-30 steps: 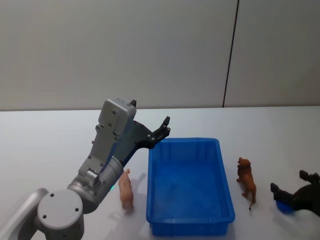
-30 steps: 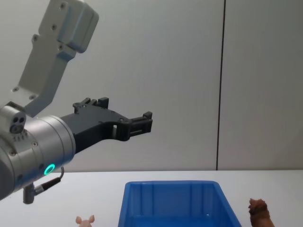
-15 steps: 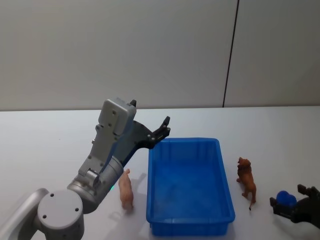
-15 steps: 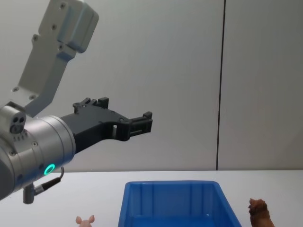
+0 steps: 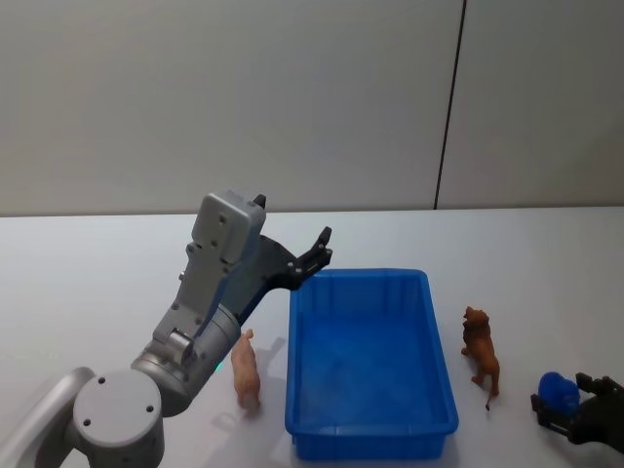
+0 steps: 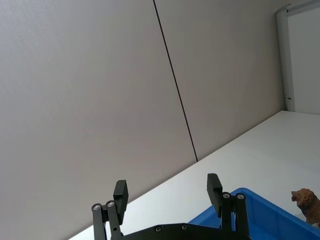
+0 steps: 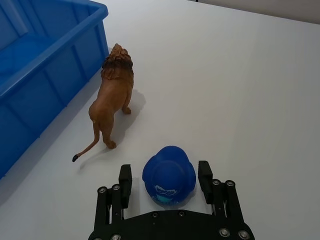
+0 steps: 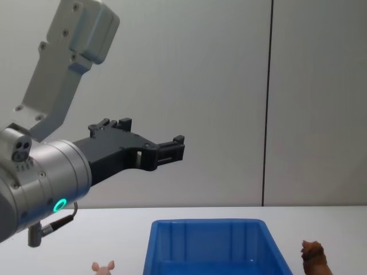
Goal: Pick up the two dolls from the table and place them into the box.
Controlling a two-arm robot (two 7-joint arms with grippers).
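Left gripper (image 5: 320, 249): hangs raised over the box's (image 5: 370, 427) far left corner, fingers spread, holding nothing. Below it, pig (image 5: 246, 370) upright on table (image 5: 97, 263), just beside the box's left wall. Lion (image 5: 481, 351) upright just right of the box. Farther right, right gripper (image 7: 164, 171): straddles blue object (image 5: 558, 388), fingers released, not clamped.

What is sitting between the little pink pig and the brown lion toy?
The bright blue rectangular plastic bin stands between the pale pink pig doll and the reddish-brown lion doll, seen in the head view.
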